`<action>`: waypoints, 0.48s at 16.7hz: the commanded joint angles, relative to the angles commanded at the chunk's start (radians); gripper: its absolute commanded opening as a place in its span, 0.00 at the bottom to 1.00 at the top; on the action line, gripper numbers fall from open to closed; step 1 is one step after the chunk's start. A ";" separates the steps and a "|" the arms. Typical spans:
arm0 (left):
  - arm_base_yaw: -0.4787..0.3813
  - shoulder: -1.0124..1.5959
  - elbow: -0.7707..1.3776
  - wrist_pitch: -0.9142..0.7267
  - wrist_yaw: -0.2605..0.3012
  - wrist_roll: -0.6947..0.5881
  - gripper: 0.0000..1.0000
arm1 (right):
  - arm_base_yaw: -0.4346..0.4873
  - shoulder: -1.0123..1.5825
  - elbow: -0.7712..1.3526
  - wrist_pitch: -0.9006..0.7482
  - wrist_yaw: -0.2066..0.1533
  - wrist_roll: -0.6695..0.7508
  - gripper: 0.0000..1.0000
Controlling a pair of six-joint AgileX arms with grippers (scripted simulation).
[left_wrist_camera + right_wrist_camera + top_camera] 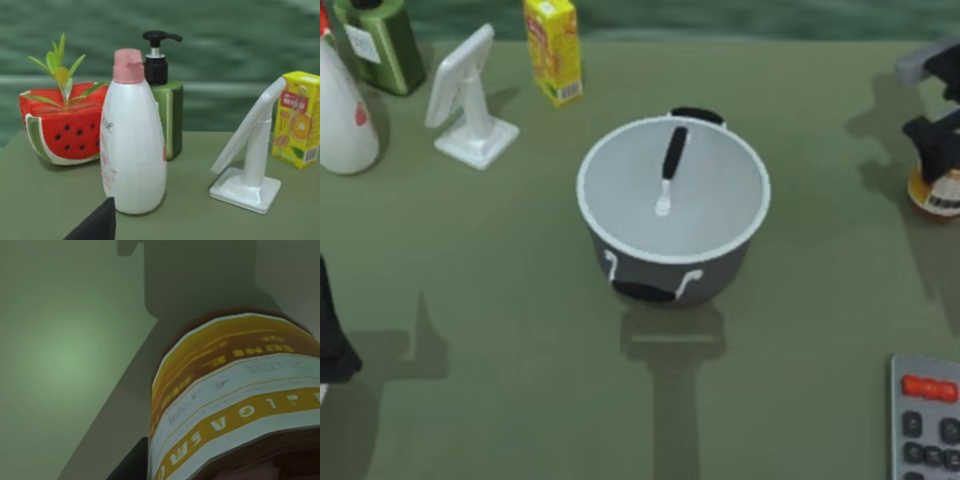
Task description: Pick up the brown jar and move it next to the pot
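The left gripper (332,350) is parked at the table's (500,400) left edge; its jaw state cannot be told. The pot (672,205) stands mid-table, and the jar (935,190) sits well apart at the right edge, with the right gripper (938,140) directly over its top, closed around it as far as can be judged. The jar appears rigid, light and smooth-walled, possibly breakable; grip across its upper body.

Far left of my right gripper (942,150) stand a yellow juice carton (553,50), white tilted stand (468,100), white pink-capped bottle (132,135) and green pump dispenser (165,107); a grey calculator (926,420) lies nearer.
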 joint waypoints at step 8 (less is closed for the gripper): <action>0.000 0.000 0.000 0.000 0.000 0.000 1.00 | 0.010 -0.383 -0.296 -0.065 -0.004 0.003 0.00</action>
